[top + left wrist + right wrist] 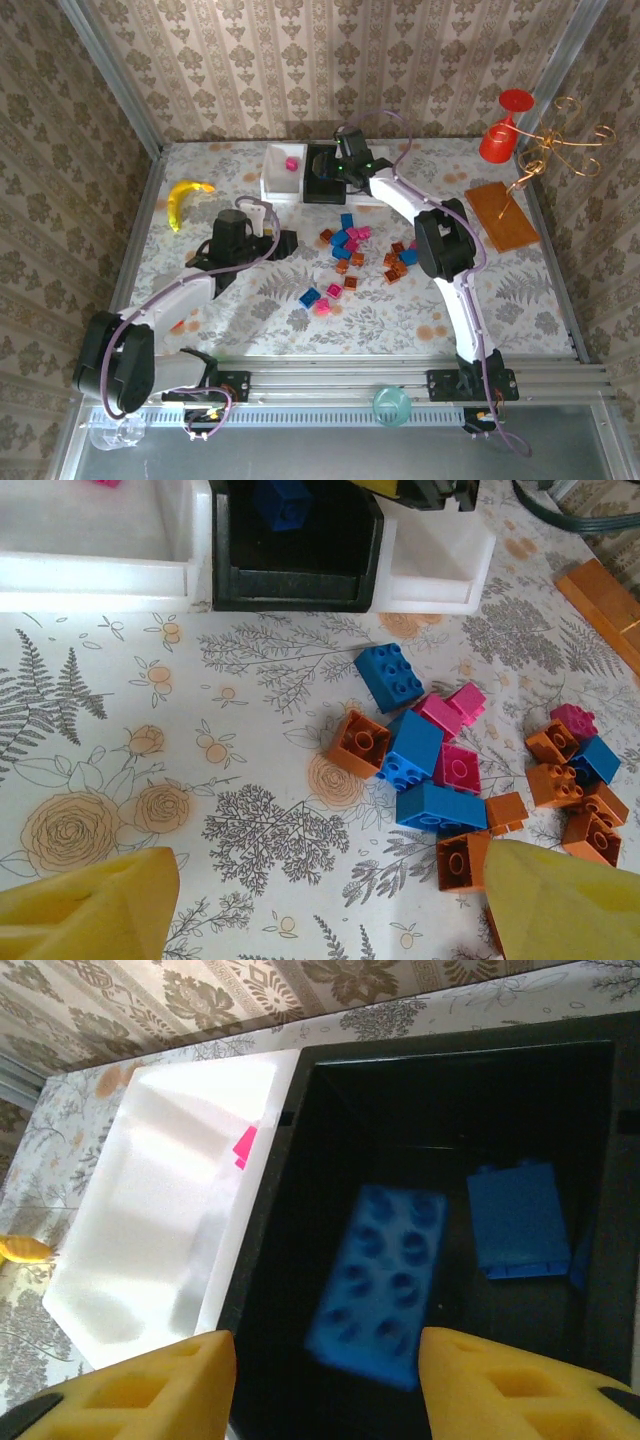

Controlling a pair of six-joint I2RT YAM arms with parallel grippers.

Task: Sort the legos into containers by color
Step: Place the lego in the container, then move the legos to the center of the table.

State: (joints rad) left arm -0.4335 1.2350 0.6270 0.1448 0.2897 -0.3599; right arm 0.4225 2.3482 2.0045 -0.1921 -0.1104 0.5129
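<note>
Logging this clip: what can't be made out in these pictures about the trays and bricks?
1. Top view: the black tray contents, covered by the right gripper.
2. Right wrist view: the larger blue brick is blurred; lying or falling, cannot tell.
3. Left wrist view: the right white tray, far part cut off by the top edge.

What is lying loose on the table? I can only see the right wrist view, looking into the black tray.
Observer: A scattered pile of blue, pink and orange legos lies mid-table, unsorted.
Operator: Where is the left gripper?
Observer: The left gripper hovers open beside that pile, holding nothing.
Operator: Is there a third tray?
Observer: Yes, a second white tray sits against the black tray on its other side.
</note>
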